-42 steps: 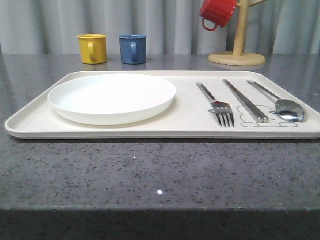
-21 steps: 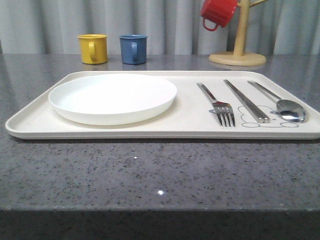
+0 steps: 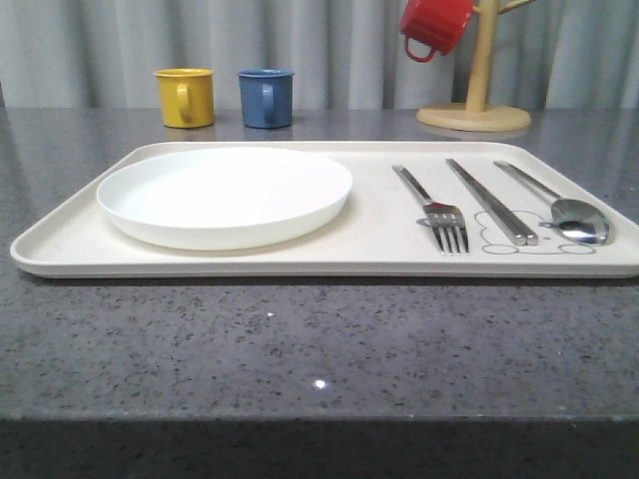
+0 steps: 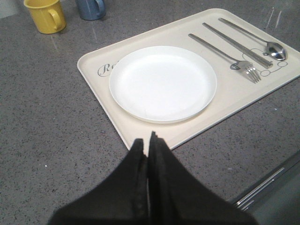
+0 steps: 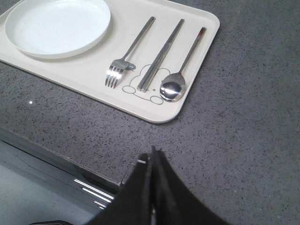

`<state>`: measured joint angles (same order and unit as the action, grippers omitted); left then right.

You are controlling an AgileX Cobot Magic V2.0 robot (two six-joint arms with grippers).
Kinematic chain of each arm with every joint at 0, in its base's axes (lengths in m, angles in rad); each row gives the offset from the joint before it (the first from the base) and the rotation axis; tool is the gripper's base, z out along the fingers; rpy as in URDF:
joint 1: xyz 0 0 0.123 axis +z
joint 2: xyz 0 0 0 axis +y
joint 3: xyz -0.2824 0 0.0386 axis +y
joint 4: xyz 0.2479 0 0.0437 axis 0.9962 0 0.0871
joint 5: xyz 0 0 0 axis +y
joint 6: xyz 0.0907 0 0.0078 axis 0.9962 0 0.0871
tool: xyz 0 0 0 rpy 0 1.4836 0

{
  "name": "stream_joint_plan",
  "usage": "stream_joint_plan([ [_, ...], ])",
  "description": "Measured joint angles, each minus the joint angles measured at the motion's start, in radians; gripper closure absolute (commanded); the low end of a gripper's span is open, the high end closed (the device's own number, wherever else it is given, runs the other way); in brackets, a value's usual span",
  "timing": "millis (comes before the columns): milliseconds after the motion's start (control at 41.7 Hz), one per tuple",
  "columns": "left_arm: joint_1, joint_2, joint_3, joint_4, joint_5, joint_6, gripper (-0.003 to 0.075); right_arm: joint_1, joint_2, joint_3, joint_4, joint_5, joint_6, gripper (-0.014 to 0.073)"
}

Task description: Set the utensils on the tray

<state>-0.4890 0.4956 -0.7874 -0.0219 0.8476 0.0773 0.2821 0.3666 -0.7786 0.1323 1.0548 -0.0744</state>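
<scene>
The cream tray (image 3: 379, 244) lies across the grey table. On its right part rest a silver fork (image 3: 435, 211), a pair of chopsticks (image 3: 489, 200) and a spoon (image 3: 564, 209), side by side over the line drawing. They appear again in the right wrist view as fork (image 5: 127, 59), chopsticks (image 5: 161, 55) and spoon (image 5: 180, 72). My left gripper (image 4: 147, 140) is shut with nothing in it, above the table near the tray's (image 4: 140, 129) front edge. My right gripper (image 5: 152, 157) is shut and empty, above the table's front edge, apart from the tray (image 5: 197, 47).
A round white plate (image 3: 225, 193) fills the tray's left half. A yellow mug (image 3: 185, 97) and a blue mug (image 3: 266, 97) stand behind the tray. A wooden mug tree (image 3: 475, 90) with a red mug (image 3: 433, 27) stands at the back right.
</scene>
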Motion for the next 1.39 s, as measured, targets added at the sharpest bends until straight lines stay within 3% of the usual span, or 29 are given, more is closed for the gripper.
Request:
stream_joint_plan([
  [456, 0.007, -0.028, 0.036, -0.004, -0.047, 0.0, 0.074, 0.0, 0.0, 0.0, 0.0, 0.002, 0.0, 0.0662],
  [695, 0.236, -0.241, 0.277, -0.008, -0.257, 0.0, 0.074, 0.0, 0.0, 0.0, 0.0, 0.003, 0.0, 0.0662],
  [887, 0.425, -0.408, 0.579, -0.014, -0.509, 0.0, 0.074, 0.0, 0.0, 0.0, 0.0, 0.003, 0.0, 0.0662],
  [1031, 0.458, -0.474, 0.753, -0.032, -0.7, 0.0, 0.074, 0.0, 0.0, 0.0, 0.0, 0.003, 0.0, 0.0662],
  [1151, 0.458, -0.499, 0.79, -0.034, -0.8, 0.0, 0.074, 0.0, 0.0, 0.0, 0.0, 0.004, 0.0, 0.0662],
  [1391, 0.458, -0.499, 0.79, -0.028, -0.806, 0.0, 0.074, 0.0, 0.0, 0.0, -0.001, 0.006, 0.0, 0.0662],
])
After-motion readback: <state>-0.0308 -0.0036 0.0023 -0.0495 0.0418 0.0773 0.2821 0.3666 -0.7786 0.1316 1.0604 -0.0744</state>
